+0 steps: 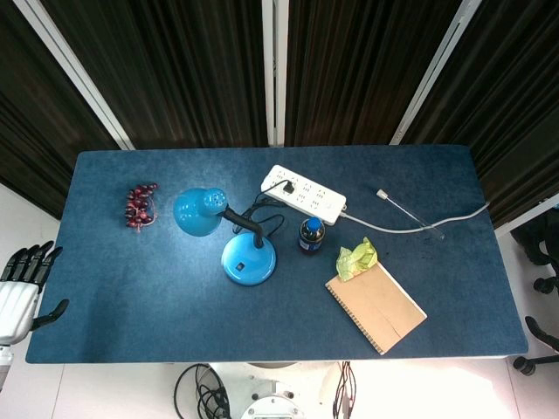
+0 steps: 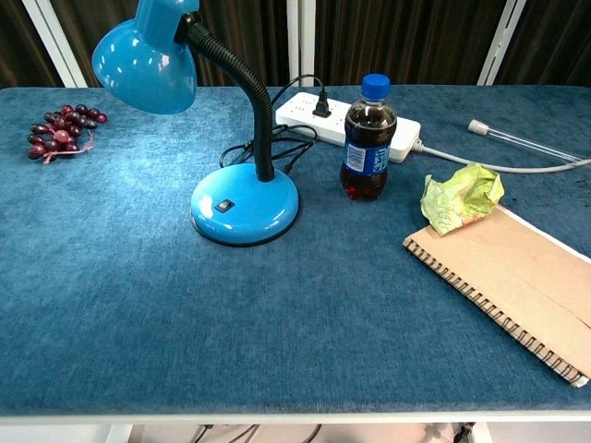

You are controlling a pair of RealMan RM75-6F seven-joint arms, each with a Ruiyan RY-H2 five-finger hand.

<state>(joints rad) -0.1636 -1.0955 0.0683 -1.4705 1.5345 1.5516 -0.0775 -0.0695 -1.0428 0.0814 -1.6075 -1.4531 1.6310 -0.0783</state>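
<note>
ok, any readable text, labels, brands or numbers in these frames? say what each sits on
None can be read.
bottle: blue label with white marks, too blurred to read.
lamp: small dark switch on the base, no legible marking.
power strip: no print that shows.
notebook: plain brown cover, no text.
left hand: no markings visible.

Blue lamp (image 2: 242, 198), cola bottle (image 2: 367, 138), power strip (image 1: 304, 193), notebook (image 2: 517, 277), crumpled wrapper (image 2: 460, 195)
</note>
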